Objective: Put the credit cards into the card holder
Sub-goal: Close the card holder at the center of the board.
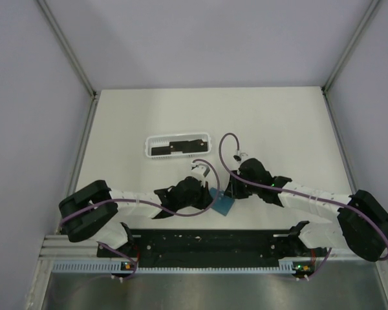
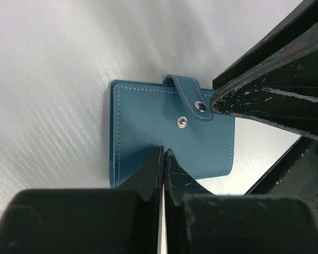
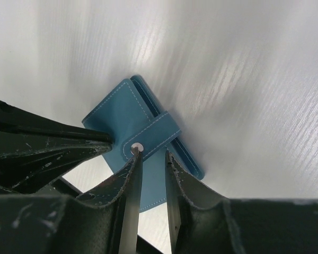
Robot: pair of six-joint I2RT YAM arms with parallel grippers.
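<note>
- Left gripper (image 2: 163, 152) is clenched, its two fingers closed to a thin slit, with the tips resting on the near part of the card holder (image 2: 148, 121) as if pinning it down
- Right gripper (image 3: 151, 156) has its fingers a little apart, set either side of the strap (image 3: 156, 135) at its snap end; I see nothing clamped between them
- That teal card holder lies folded shut on the table (image 1: 278, 123), near the front edge, between the two arms
- On the left wrist view the strap's snap (image 2: 201, 106) sits just beside a second metal stud (image 2: 181, 121) on the cover, so I judge the strap to be undone
- Credit cards (image 1: 171, 148) are well apart from it, lying as black rectangles in a white basket tray (image 1: 149, 147) farther back
- Progress looks early to me: no card is in the holder, which is not yet opened, and every card is left to move
- No brand or lettering reads on the holder, only pale stitching; the cards' marks are too small to read
</note>
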